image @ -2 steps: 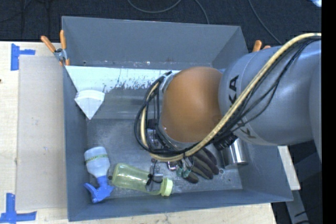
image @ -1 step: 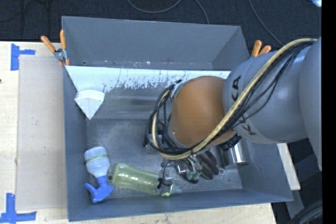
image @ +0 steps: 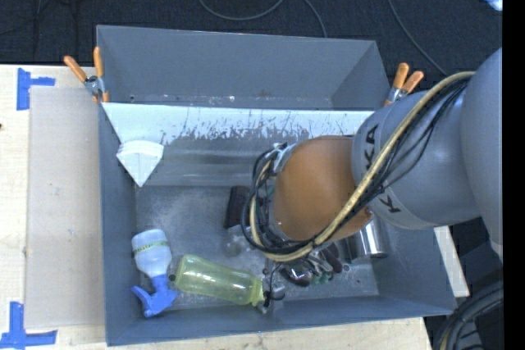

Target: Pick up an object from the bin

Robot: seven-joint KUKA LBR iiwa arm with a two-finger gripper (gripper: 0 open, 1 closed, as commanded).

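My gripper [image: 305,269] is low in the bin's front right part, mostly hidden under the arm's orange cover. Just left of it lies a pale green translucent bottle [image: 213,280] on its side, with its right end touching or nearly touching the gripper. A black block [image: 238,207] lies behind the gripper, partly covered by the arm. A shiny metal cylinder [image: 373,240] pokes out to the gripper's right.
A white and clear bulb-shaped sprayer head [image: 150,250] with a blue trigger piece [image: 154,299] rests in the front left corner. A white folded paper cone [image: 139,158] leans on the back left wall. The arm covers the bin's right half.
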